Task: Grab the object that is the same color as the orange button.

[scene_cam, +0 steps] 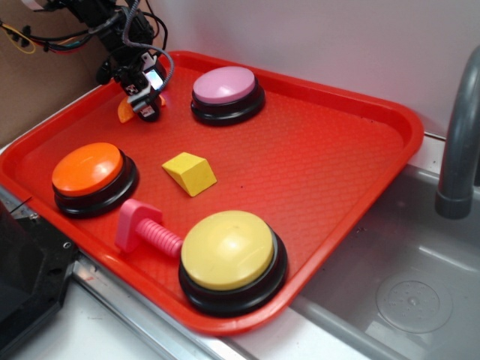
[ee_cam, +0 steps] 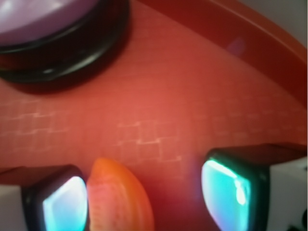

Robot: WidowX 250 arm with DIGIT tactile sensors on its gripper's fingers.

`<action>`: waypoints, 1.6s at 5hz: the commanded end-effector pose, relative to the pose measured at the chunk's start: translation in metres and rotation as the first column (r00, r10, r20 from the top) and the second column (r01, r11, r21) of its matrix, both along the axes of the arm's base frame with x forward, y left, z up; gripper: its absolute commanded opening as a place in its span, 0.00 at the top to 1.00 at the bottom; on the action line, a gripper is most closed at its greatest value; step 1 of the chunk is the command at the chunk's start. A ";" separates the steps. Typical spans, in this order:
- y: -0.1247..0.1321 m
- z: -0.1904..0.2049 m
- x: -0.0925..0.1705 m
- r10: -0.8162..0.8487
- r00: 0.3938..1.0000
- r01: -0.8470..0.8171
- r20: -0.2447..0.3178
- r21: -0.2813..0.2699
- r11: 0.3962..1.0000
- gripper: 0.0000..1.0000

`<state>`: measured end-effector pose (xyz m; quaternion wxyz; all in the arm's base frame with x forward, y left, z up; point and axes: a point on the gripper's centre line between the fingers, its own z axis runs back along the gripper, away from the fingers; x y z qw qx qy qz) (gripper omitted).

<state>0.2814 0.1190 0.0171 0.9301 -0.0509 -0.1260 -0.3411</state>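
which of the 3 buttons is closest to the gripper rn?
The pink-purple button at the tray's back. The gripper sits just beside it, over the orange segment; the orange button and yellow button lie farther forward.

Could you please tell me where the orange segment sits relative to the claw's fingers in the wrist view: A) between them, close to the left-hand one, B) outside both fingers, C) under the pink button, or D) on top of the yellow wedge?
A: in the wrist view the orange segment lies between the open claw fingers, right beside the left-hand one, with a wide gap to the other.
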 end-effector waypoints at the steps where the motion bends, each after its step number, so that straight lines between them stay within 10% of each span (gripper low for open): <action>1: -0.015 0.002 0.000 -0.036 0.999 0.036 -0.004 0.006 0.999 1.00; 5: -0.014 0.014 0.006 0.056 0.998 -0.055 -0.039 0.027 0.998 1.00; 8: -0.044 0.124 0.015 0.503 0.864 -0.503 0.003 -0.015 0.864 1.00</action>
